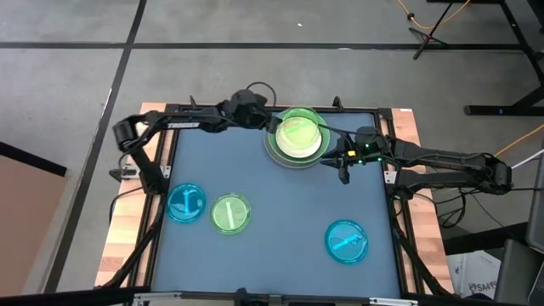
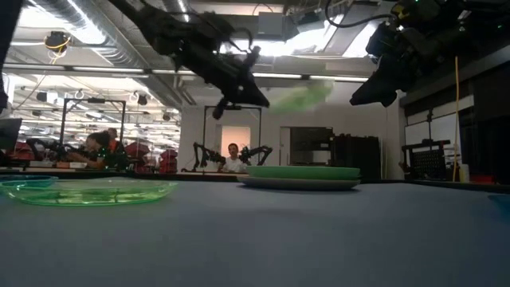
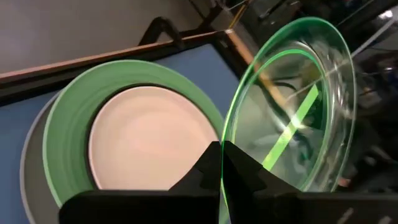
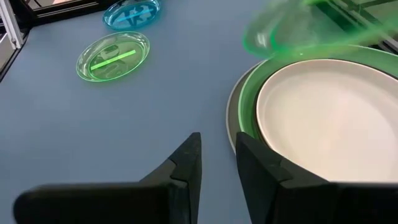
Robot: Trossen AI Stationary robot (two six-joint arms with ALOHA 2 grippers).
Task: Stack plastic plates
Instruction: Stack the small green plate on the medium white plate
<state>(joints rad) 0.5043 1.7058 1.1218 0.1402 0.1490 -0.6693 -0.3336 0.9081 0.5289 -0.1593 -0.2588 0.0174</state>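
Left wrist view showed my left gripper (image 3: 221, 163) pinching a translucent green plate (image 3: 292, 106) above the stack (image 3: 65, 134); next I needed to lower and release.

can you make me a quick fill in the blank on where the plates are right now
1. The left gripper holds a translucent ___ plate above the stack.
2. The top plate of the stack is ___.
3. The plates lying alone on the table number ___.
4. The right gripper holds ___.

Missing words: green; white; three; nothing
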